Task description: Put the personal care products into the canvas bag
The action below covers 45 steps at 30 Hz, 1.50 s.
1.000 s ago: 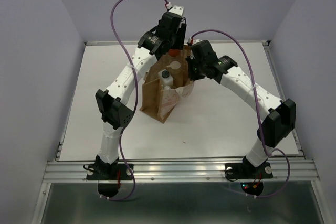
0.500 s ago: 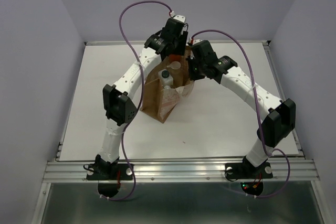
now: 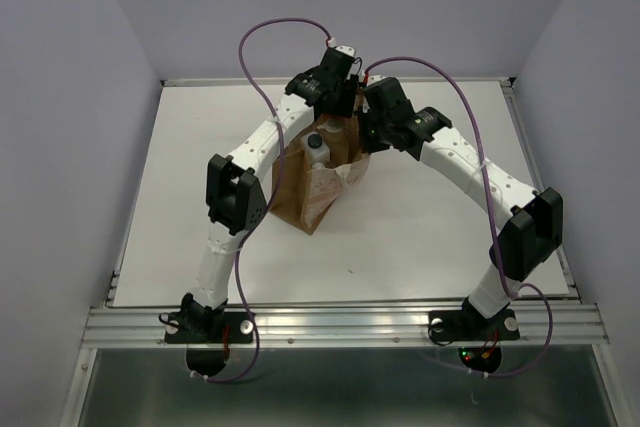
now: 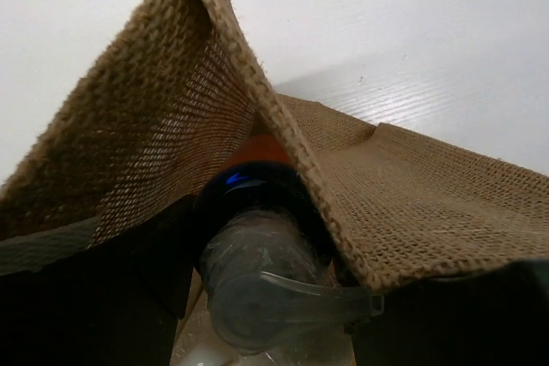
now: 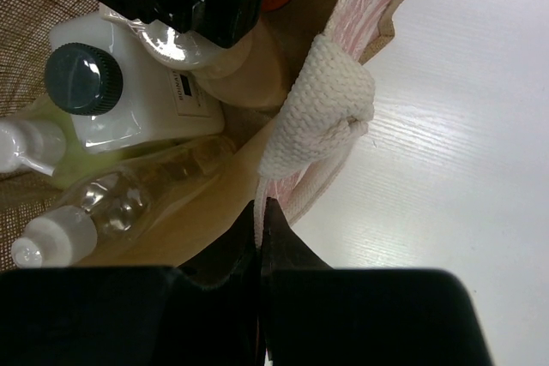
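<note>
The canvas bag stands upright mid-table, brown with a white-and-pink panel. My left gripper reaches into its far side, shut on the orange bottle with the dark blue cap, which sits under the woven rim between my fingers. My right gripper is shut on the bag's pink-white edge beside the white handle, at the right rim. Inside the bag lie the translucent white bottle with black cap, the amber bottle with white cap, the yellow-green bottle and the beige bottle.
The white table ends in raised rails at the back and the right side. Purple cables loop above both arms.
My left arm's elbow has swung right and its wrist has dropped lower, down into the bag. The right arm and the bag have stayed put.
</note>
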Motion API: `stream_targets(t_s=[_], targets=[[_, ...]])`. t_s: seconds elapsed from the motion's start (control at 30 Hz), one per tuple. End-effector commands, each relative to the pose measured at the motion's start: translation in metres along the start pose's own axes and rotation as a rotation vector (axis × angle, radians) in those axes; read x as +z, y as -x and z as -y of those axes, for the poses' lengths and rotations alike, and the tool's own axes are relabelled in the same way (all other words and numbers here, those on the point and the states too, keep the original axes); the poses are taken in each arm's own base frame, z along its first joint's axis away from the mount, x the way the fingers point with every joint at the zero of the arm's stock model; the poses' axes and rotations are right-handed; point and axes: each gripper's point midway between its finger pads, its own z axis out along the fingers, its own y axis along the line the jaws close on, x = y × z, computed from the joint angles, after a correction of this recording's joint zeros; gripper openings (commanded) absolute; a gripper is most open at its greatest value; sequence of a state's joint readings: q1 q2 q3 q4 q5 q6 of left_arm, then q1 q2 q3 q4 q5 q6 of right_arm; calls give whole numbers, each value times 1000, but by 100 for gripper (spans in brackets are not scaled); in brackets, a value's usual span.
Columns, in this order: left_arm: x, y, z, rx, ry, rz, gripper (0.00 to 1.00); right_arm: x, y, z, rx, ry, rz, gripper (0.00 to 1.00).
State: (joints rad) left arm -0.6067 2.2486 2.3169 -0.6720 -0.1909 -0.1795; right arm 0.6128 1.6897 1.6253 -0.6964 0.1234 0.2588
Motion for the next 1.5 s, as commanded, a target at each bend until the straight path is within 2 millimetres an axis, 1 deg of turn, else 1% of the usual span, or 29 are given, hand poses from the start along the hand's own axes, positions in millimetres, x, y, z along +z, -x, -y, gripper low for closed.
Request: stream_targets(t_s=[0.0, 0.03, 0.07, 0.13, 0.17, 0.23, 0.3, 0.33, 0.5, 0.7, 0.77, 0.83, 0.87, 0.9, 0.93, 0.97, 1.07, 1.1, 1.13, 1.17, 1.2, 1.23, 1.27, 1.3, 1.33, 1.37, 1.4, 1.43, 1.47], targets=[[-16, 40, 6, -56, -33, 139, 20, -4, 3, 1, 7, -3, 22, 1], [-14, 37, 5, -54, -29, 129, 33, -4, 3, 1, 7, -3, 22, 1], [-12, 34, 5, -53, -27, 122, 42, -4, 3, 1, 7, -5, 22, 1], [-11, 29, 7, -48, -37, 104, 53, -4, 3, 1, 7, -5, 22, 1], [-13, 31, 7, -44, -40, 106, 65, -4, 3, 2, 7, -6, 23, 1], [-18, 36, 9, -41, -54, 113, 75, -4, 3, 3, 7, -14, 25, 1], [-26, 44, 9, -40, -62, 130, 82, -4, 3, 2, 9, -12, 24, 1], [-31, 48, 11, -41, -75, 142, 89, -3, 3, 2, 10, -11, 24, 1], [-56, 67, 15, -44, -115, 197, 92, -6, 5, 2, 11, -12, 31, 1], [-77, 83, 18, -52, -152, 239, 93, -7, 6, 2, 19, -9, 35, 2], [-88, 90, 18, -53, -163, 259, 93, -8, 7, 2, 20, -10, 38, 3], [-105, 102, 15, -58, -162, 294, 96, -10, 10, 1, 27, -7, 45, 6], [-112, 106, 15, -56, -166, 308, 96, -10, 11, 1, 29, -6, 48, 9], [-130, 115, 13, -61, -170, 340, 97, -11, 14, 0, 31, -6, 54, 11], [-141, 121, 10, -63, -170, 364, 98, -12, 16, 0, 37, -6, 61, 16], [-164, 131, 7, -66, -178, 407, 99, -15, 22, -1, 40, -2, 75, 21], [-201, 144, -2, -69, -177, 473, 99, -20, 32, -4, 52, 3, 101, 29], [-232, 154, -12, -76, -162, 535, 99, -23, 39, -6, 55, 9, 117, 30], [-236, 152, -19, -80, -137, 538, 99, -25, 43, -7, 57, 17, 125, 30], [-250, 153, -25, -90, -126, 559, 99, -27, 46, -9, 57, 26, 132, 30], [-281, 159, -35, -109, -118, 617, 99, -31, 54, -13, 60, 43, 151, 31], [-290, 157, -41, -114, -103, 629, 99, -34, 57, -14, 59, 51, 161, 33], [-291, 150, -51, -123, -58, 622, 99, -37, 62, -15, 59, 56, 172, 42], [-317, 150, -64, -147, -33, 664, 99, -44, 72, -16, 60, 57, 202, 43], [-321, 145, -72, -160, -4, 667, 99, -48, 77, -16, 63, 56, 218, 48], [-317, 134, -85, -182, 63, 647, 99, -53, 83, -15, 67, 49, 239, 71], [-334, 129, -96, -207, 84, 670, 99, -58, 88, -14, 70, 47, 256, 84], [-325, 114, -106, -217, 132, 633, 99, -67, 97, -12, 75, 34, 288, 100], [-326, 107, -110, -253, 137, 625, 99, -72, 100, -9, 85, 25, 302, 100]])
